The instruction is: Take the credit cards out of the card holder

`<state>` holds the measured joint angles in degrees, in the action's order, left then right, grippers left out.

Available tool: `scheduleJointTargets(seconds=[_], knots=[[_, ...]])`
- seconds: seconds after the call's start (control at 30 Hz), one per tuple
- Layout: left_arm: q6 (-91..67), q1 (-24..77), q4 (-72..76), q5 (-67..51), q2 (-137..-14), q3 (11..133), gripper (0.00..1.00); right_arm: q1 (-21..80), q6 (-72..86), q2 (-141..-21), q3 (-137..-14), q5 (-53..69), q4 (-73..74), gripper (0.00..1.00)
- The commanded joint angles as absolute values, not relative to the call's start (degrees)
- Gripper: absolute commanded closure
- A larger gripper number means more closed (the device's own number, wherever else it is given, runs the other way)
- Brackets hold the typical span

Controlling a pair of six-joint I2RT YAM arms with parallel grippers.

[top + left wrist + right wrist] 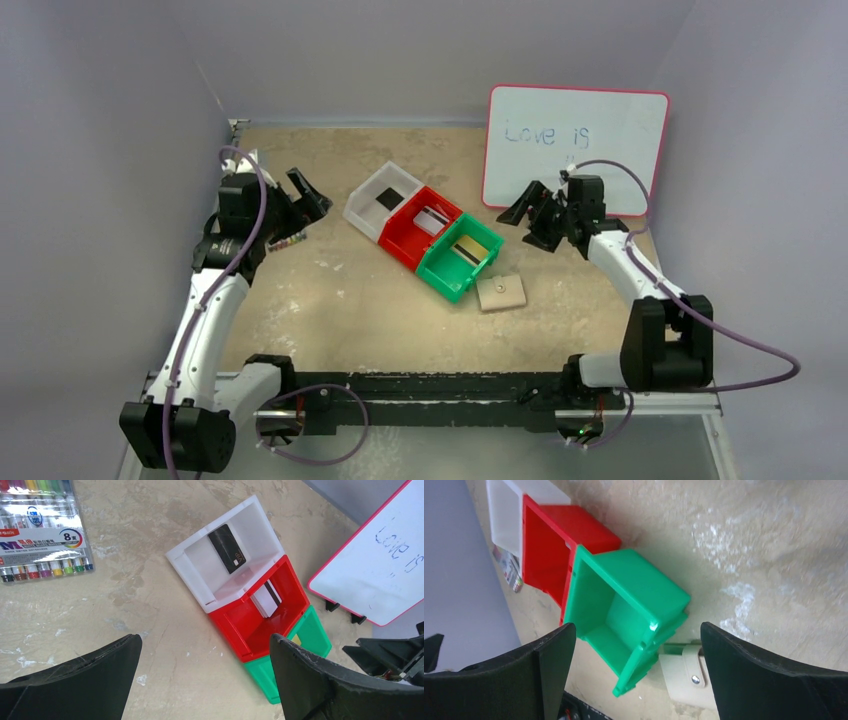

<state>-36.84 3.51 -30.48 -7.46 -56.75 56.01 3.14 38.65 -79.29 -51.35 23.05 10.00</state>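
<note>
The beige card holder [501, 292] lies closed, snap tab up, on the table beside the green bin [460, 256]; it also shows in the right wrist view [686, 672]. The black card [227, 548] lies in the white bin [382, 199]. The silver-grey card [266, 599] lies in the red bin [425, 226]. The gold card with a dark stripe [468, 250] lies in the green bin. My left gripper [312, 200] is open and empty, raised left of the bins. My right gripper [520, 208] is open and empty, raised right of the bins.
A pack of coloured markers [40, 530] lies at the left, under my left arm. A whiteboard with a pink frame [575, 148] leans at the back right, just behind my right gripper. Grey walls close in the table on three sides.
</note>
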Motion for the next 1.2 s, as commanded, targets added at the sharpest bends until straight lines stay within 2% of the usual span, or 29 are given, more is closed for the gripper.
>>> scheduleJointTargets(seconds=[0.0,0.3,0.7,0.87,1.0,1.17], knots=[[-37.33,3.69,-26.45,-8.26,-57.13,56.00,0.00,5.01,42.09,-75.87,-45.49,23.43,7.51,0.04],[-37.83,3.67,-25.16,-8.96,-58.57,56.10,0.00,9.56,45.56,-77.70,-40.71,28.31,0.32,0.04],[-36.09,3.69,-26.72,-7.90,-58.45,56.20,0.00,9.62,40.48,-87.45,-51.59,23.38,3.41,0.04],[-32.80,3.69,-29.39,-3.02,-59.26,57.37,0.00,9.65,38.19,-90.72,-54.98,20.41,6.22,0.03],[-29.89,3.69,-29.70,0.87,-62.82,60.52,0.00,9.67,36.83,-92.77,-58.78,22.00,6.05,0.03],[-28.71,3.69,-25.36,-0.74,-72.83,66.93,0.00,9.62,35.03,-94.13,-61.27,23.56,6.66,0.03]])
